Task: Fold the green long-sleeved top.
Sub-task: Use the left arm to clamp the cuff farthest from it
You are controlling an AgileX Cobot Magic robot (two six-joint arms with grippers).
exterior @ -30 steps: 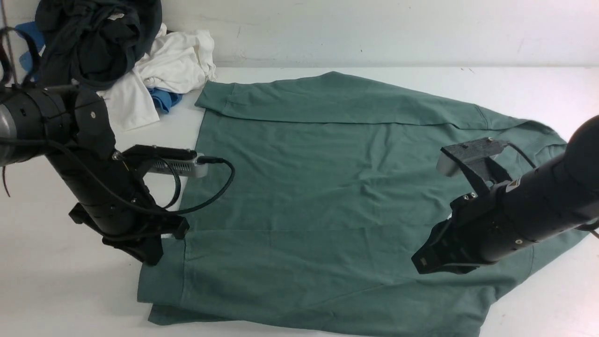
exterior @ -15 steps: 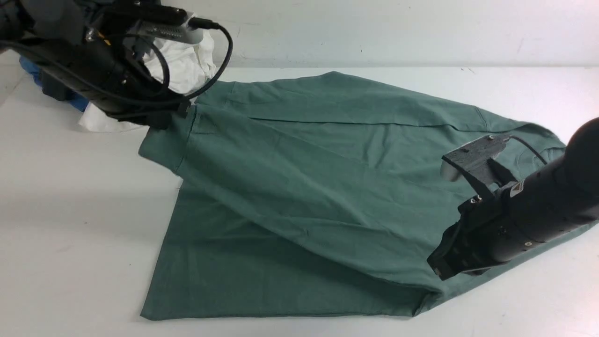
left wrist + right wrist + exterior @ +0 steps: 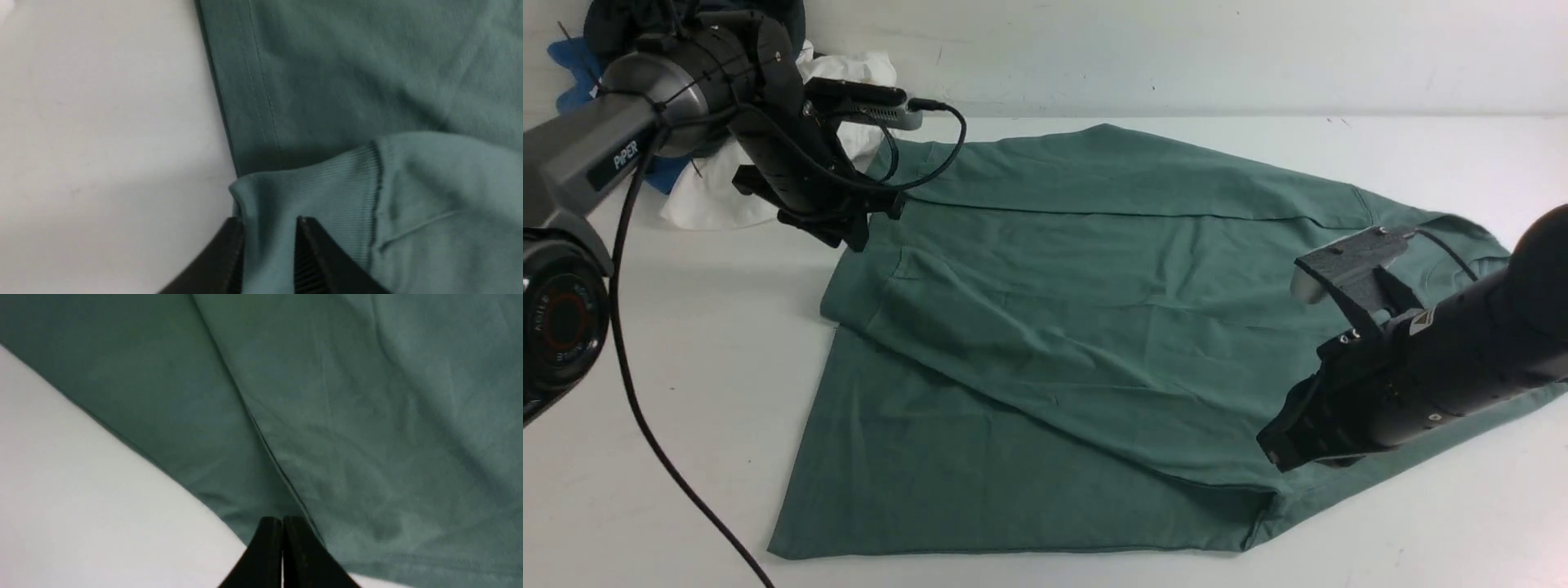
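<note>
The green long-sleeved top (image 3: 1094, 327) lies spread on the white table (image 3: 1421, 539). Its near-left part is folded over diagonally toward the back, and the fold runs down to the near right. My left gripper (image 3: 854, 237) hangs at the back left above the turned-over corner. In the left wrist view its jaws stand apart, so the left gripper (image 3: 269, 222) is open, with the ribbed hem (image 3: 327, 183) lying loose below the fingers. My right gripper (image 3: 1270, 453) is shut, low over the top at the fold's near-right end. In the right wrist view, the right gripper (image 3: 282, 520) has nothing visible between its closed tips.
A pile of black (image 3: 613, 20), white (image 3: 711, 200) and blue (image 3: 572, 61) garments sits at the back-left corner against the wall, just behind the left arm. The left arm's cable (image 3: 645, 425) trails over the table's left side.
The left gripper carried the top's near-left corner up and back, folding it over. It has now lowered and parted its jaws, and the fabric has settled. The right gripper hardly moved.
</note>
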